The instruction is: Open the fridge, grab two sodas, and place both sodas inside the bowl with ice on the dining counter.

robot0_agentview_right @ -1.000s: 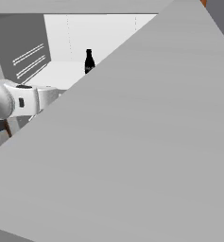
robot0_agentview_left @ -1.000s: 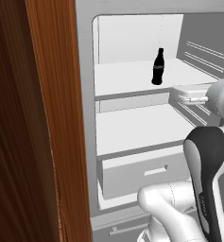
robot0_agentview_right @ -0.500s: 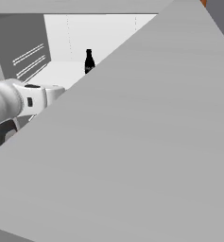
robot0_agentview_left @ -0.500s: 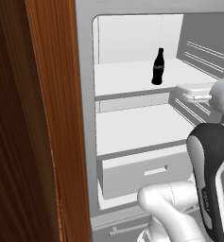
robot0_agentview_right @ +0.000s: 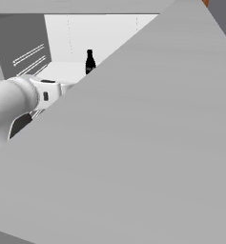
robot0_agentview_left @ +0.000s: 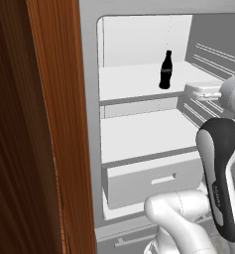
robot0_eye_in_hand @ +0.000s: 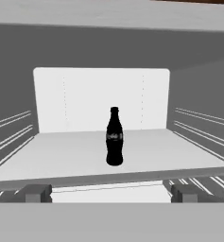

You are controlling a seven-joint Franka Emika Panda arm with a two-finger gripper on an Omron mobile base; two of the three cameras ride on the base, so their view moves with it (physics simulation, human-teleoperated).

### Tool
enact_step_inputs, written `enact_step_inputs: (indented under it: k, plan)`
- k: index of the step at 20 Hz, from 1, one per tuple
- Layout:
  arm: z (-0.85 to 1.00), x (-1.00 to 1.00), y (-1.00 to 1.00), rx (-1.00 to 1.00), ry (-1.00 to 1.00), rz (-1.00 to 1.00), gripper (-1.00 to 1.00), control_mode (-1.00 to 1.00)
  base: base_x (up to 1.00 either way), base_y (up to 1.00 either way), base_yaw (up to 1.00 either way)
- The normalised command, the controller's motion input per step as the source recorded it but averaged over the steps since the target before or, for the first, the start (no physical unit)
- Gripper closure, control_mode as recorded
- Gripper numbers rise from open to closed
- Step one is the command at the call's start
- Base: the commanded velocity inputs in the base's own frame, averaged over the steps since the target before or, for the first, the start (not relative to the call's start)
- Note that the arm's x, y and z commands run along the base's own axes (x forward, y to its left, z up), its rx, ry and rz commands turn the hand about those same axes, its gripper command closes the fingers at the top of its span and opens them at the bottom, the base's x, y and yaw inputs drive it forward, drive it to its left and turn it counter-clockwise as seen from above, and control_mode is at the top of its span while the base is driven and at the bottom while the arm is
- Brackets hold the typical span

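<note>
The fridge (robot0_agentview_left: 139, 124) stood open, so the step in hand looked like the reach for a soda. One bottle (robot0_eye_in_hand: 114, 137) stood upright on the upper shelf (robot0_eye_in_hand: 75, 151), near its middle, with no can to be seen beside it. The gripper (robot0_eye_in_hand: 111, 193) hung at the shelf's front edge, well short of the bottle, its jaws spread wide apart and empty. The next move probably called for a straight advance until the fingertips (robot0_eye_in_hand: 37, 193) flanked the bottle. Count: one bottle, two shelves, one drawer (robot0_agentview_left: 153, 181).
</note>
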Motion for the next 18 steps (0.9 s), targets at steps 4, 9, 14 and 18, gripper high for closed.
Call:
enact_step_inputs:
  k: [4,9,14,18]
  plan:
    - [0.0,0.41,-0.02,0.0,0.0,0.0,-1.0,-1.0,0.0,0.0,0.0]
    - [0.0,0.5,0.0,0.0,0.0,0.0,-1.0,-1.0,0.0,0.0,0.0]
    - [0.0,0.54,0.0,0.0,0.03,0.0,-1.0,-1.0,0.0,0.0,0.0]
    - [0.0,0.57,0.0,0.0,0.03,0.0,-1.0,-1.0,0.0,0.0,0.0]
